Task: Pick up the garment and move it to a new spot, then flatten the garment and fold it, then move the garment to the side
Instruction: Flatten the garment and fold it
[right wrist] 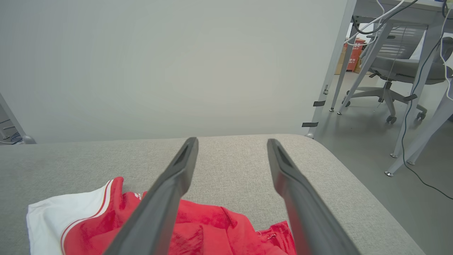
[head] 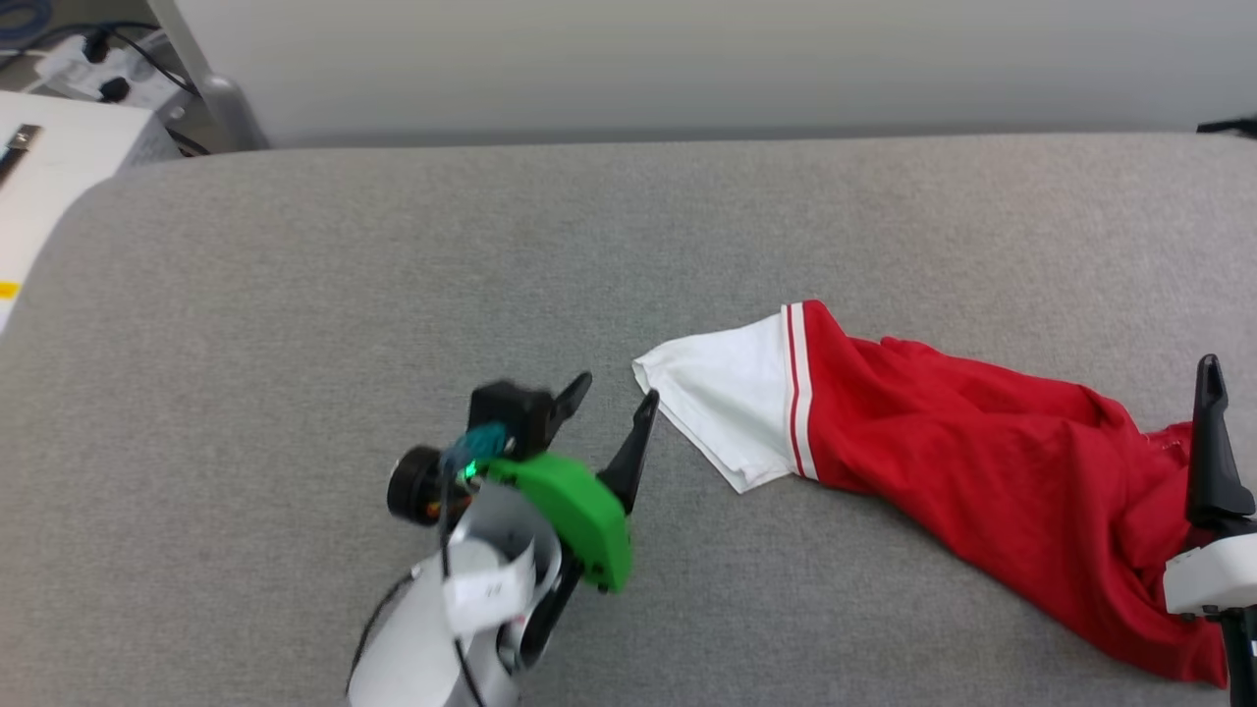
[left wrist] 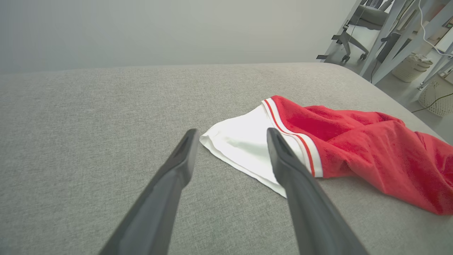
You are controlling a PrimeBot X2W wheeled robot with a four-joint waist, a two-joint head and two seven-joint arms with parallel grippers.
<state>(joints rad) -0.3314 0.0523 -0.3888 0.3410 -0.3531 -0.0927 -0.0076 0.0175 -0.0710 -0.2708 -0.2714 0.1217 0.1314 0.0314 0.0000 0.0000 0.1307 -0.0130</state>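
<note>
Both pairs of fingers [left wrist: 170, 184] stand apart, empty. The garment [head: 943, 462] lies bunched on the surface [head: 393, 275], white sleeve [left wrist: 240, 141] just ahead of our left gripper [head: 617, 389], red body [right wrist: 212, 230] under our right gripper [right wrist: 231, 141]. We should pinch 2 edges, lifting evenly.

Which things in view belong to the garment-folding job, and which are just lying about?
Job in hand:
garment, lying crumpled
grey padded surface under it
left tool, open, near its white end
right tool, open, over its red end

Lying about:
office chair
woven basket
power strip with cables
white tabletop
</note>
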